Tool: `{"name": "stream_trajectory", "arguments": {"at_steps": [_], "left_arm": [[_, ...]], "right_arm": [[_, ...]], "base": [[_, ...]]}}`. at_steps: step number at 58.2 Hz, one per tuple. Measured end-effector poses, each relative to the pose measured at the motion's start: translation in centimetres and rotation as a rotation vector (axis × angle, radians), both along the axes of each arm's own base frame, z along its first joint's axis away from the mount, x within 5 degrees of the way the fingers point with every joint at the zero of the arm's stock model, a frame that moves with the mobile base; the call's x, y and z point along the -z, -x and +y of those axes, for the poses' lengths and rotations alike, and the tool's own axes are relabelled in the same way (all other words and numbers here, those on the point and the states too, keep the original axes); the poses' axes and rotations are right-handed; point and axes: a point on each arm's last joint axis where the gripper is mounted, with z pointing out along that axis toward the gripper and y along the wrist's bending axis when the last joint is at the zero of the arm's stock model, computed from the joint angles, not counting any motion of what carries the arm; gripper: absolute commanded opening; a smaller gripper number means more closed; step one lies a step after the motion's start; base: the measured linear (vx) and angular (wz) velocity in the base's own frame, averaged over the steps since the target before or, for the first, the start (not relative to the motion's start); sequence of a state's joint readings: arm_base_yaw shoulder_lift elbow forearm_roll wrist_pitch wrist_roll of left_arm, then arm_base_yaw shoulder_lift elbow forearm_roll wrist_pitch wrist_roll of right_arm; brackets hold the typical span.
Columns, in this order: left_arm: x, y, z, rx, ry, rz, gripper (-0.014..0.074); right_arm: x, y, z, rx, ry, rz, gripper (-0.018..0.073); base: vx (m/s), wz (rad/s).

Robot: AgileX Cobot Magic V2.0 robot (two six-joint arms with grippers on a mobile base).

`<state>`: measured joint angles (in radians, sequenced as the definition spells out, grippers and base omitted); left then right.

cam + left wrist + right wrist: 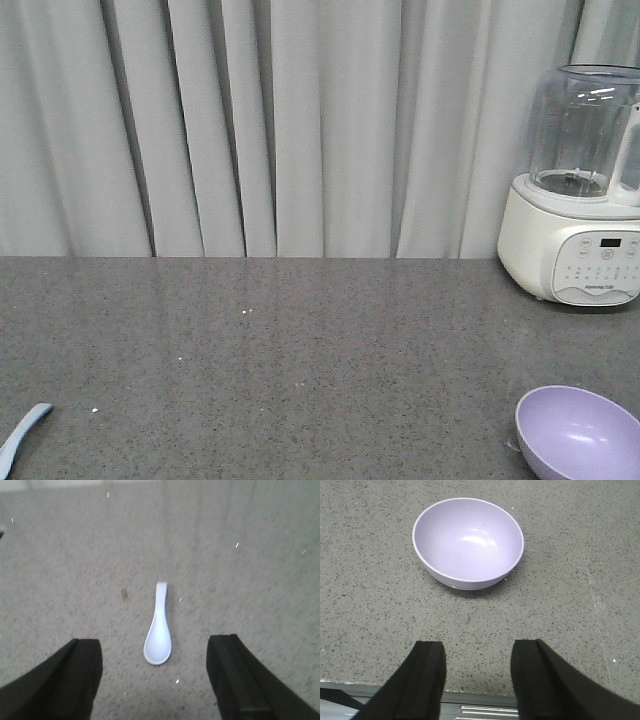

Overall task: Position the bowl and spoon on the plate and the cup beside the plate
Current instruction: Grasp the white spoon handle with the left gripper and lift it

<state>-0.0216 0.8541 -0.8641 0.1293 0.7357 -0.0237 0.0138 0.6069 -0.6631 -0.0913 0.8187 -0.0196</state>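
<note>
In the front view the grey speckled desk (300, 340) ran back to a pale curtain (250, 120), with a white blender (575, 200) at the far right. The bowl (580, 432) sat upright at the near right edge of the picture, and only the handle tip of the spoon (22, 435) showed at the near left, well apart from it. Neither plate nor cup appeared in any view.

In the left wrist view the left gripper (155, 652) hung over the desk with its fingers wide apart and empty. The spoon lay flat between them, scoop toward the camera, handle pointing away.

In the right wrist view the right gripper (478, 647) was likewise spread and empty, near the desk's front edge, with the bowl standing ahead of it and not touched.

The likeliest trouble was on the left: the spoon was low and lay flat, so closing fingers might scrape the desk or push it aside. The bowl's glossy curved wall could slip or tip if pinched at the rim. With the plate out of sight, placement could also miss.
</note>
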Motion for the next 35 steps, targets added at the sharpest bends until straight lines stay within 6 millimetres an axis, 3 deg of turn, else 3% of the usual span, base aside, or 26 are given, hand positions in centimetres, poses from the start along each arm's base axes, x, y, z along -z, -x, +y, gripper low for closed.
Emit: {"name": "stream_trajectory", "arguments": {"at_steps": [9,16,23,35], "left_arm": [[0.4,-5.2,0.3,-0.027,-0.036,0.251,0.0608],[1.7,-9.3,0.2,-0.037,-0.043,0.411,0.0662],[4.0,-13.0,0.2,-0.024,-0.06,0.527,0.0658],[7.3,-17.2,0.1,-0.018,-0.064,0.619,0.0611]], "right_arm": [[0.0,0.0,0.0,0.0,0.0,0.0,0.0348],[0.0,0.0,0.0,0.0,0.0,0.0,0.0347],[0.0,0.0,0.0,0.0,0.0,0.0,0.0347],[0.0,0.0,0.0,0.0,0.0,0.0,0.0347]], "base": [[0.0,0.0],[0.0,0.0],[0.0,0.0],[0.0,0.0]]}}
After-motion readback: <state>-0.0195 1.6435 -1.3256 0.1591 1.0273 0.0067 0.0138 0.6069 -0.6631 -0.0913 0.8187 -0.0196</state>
